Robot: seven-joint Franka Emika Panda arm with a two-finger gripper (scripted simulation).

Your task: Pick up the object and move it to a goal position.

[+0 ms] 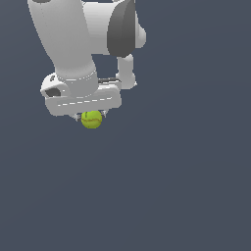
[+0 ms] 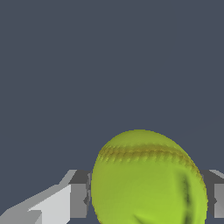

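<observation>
Tool: my tool point(image 1: 91, 116) sits in the upper left part of the exterior view, under my wide white hand block, with its fingers pressed against the ball from both sides, pinching it.
Tool fingers: in the wrist view one grey and white finger point(image 2: 78, 199) shows just beside one side of the ball and a second finger point(image 2: 217, 199) shows at the other side, at the frame edge; both meet the ball's outline.
Ball: the ball point(image 1: 91, 119) is yellow-green, round, and hangs directly below my hand block in the exterior view, narrower than the block above it.
Ball in wrist view: the ball point(image 2: 146, 179) fills the lower middle and lower right of the frame, and its lowest part is cut off by the frame edge.
Seam: a thin reddish stitched line point(image 2: 140, 154) curves across the upper part of the ball in the wrist view; a faint line also shows on it in the exterior view.
Arm: my arm point(image 1: 66, 41) comes down from the top left of the exterior view, thick and white, with a dark grey joint cover point(image 1: 120, 29) near the top centre.
Surroundings: a flat dark blue-grey backdrop point(image 1: 186, 186) fills the rest of both views; I cannot tell whether the ball touches any surface or is clear of it.
</observation>
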